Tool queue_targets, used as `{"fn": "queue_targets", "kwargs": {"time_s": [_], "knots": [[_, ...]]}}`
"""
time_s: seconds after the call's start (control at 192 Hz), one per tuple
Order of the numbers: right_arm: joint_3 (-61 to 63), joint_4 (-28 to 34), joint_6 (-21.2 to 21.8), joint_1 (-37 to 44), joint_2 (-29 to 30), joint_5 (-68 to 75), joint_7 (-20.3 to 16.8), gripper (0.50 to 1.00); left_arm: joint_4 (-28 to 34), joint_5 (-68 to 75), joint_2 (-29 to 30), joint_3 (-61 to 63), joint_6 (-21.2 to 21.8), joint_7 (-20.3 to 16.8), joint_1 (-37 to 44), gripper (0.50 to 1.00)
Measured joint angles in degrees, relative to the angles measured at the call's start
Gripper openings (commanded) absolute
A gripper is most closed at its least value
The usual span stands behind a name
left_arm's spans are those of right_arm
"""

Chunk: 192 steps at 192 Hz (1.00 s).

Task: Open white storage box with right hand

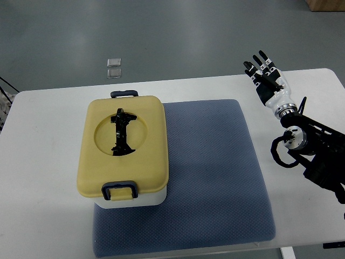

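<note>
The storage box (125,152) has a white body and a pale yellow lid with a black folding handle (121,133) in a round recess. It sits closed on the left part of the blue mat (215,172). Dark blue latches show at its near side (119,190) and far side (124,93). My right hand (267,78) is raised over the table's far right, well apart from the box, fingers spread and holding nothing. The left arm is not in view.
The white table (43,162) carries the mat and box. Two small clear squares (114,67) lie on the grey floor beyond the far edge. My right forearm (310,148) with black cables fills the right side.
</note>
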Motion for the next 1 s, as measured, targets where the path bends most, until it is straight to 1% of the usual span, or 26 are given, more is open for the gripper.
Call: {"fn": "queue_targets", "kwargs": {"time_s": [0.437, 0.999], "knots": [[0.00, -0.01, 0.00, 0.00, -0.09, 0.00, 0.00, 0.930, 0.41, 0.00, 0.00, 0.29, 0.77, 0.02, -0.57, 1.000], [0.00, -0.57, -0.06, 0.33, 0.91, 0.05, 0.01, 0.930, 0.22, 0.00, 0.00, 0.10, 0.34, 0.00, -0.47, 1.000]]}}
